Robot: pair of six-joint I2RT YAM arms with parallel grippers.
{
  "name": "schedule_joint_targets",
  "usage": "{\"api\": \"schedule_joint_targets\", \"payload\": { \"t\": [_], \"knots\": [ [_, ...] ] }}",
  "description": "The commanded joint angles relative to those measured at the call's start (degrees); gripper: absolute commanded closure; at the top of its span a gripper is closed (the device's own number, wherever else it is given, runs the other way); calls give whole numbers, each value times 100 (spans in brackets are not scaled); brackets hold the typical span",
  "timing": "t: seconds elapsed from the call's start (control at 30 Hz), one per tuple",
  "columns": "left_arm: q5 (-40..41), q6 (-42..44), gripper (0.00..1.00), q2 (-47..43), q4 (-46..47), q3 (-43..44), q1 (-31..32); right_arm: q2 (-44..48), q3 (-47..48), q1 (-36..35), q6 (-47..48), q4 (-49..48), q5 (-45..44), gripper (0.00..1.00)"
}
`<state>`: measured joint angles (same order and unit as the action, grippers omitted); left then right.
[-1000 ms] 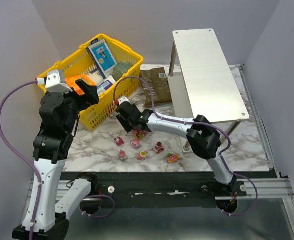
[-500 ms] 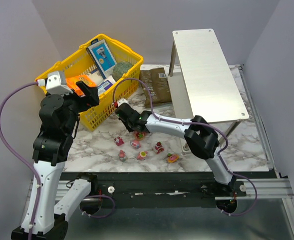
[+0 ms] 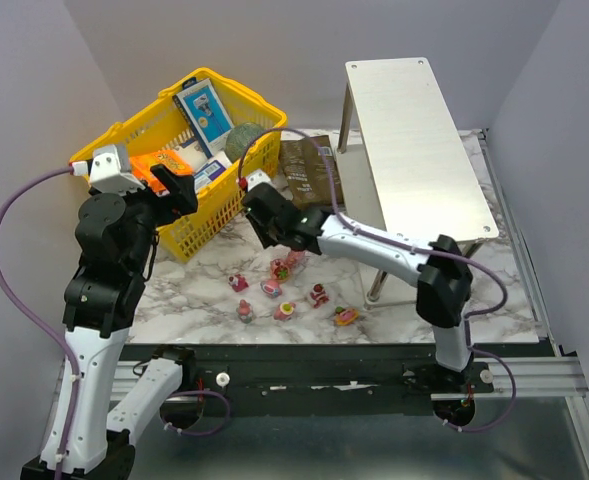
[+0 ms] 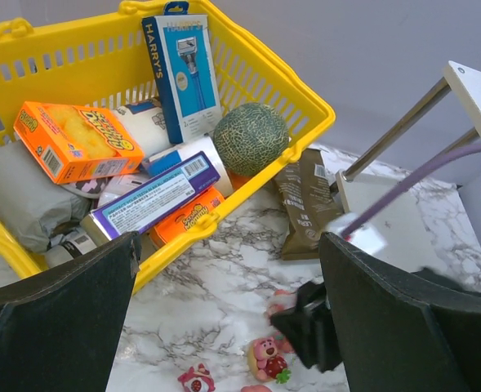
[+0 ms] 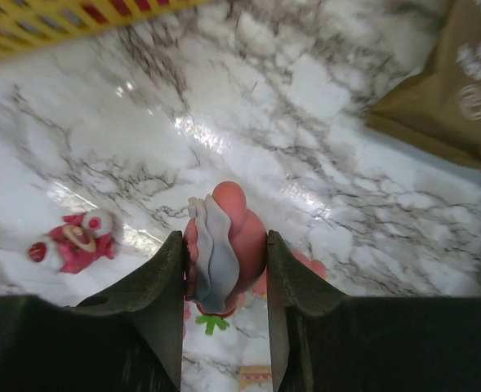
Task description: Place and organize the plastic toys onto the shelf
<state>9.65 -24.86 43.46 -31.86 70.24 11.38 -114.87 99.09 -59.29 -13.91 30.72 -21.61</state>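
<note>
Lifting off: R jaws, apart a sec ago, now clamp a pink toy (image 5: 240,237), raised just above the surface (image 3: 194,285); shelf (image 3: 414,150) well apart, so carry is next. L jaws wide apart.

You can read two words: "REESE'S", on the orange boxes, and "HARRY'S", running down the left edge of the blue box (image 4: 180,69) at twelve o'clock in the yellow basket (image 4: 269,77). Other print blurs.
</note>
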Motion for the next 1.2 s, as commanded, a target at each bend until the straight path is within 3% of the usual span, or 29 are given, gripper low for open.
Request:
{"api": "schedule_joint_targets", "payload": {
  "t": [0.0,0.2,0.27,0.37,0.5,0.73,0.9,1.17],
  "knots": [
    [160,96,1,-127,65,-36,58,1078,716,-22,-68,776,-493,99],
    [11,87,1,-101,110,-19,136,1406,2314,223,178,2585,-1118,99],
    [2,78,1,-84,136,-36,163,1275,3129,417,187,3692,-1038,99],
    [-42,69,1,-75,206,-98,224,1370,3363,672,29,4591,-1372,99],
    [-68,87,1,-13,276,-194,286,2038,2749,988,-216,4741,-1530,99],
    [-174,60,1,127,382,-300,365,2557,2922,1191,-402,5251,-2128,99],
    [-200,52,1,206,400,-335,365,2847,2897,1200,-446,5059,-2392,99],
    [-297,-54,1,233,400,-397,365,3234,2678,1384,64,4697,-2016,99]
  ]
}}
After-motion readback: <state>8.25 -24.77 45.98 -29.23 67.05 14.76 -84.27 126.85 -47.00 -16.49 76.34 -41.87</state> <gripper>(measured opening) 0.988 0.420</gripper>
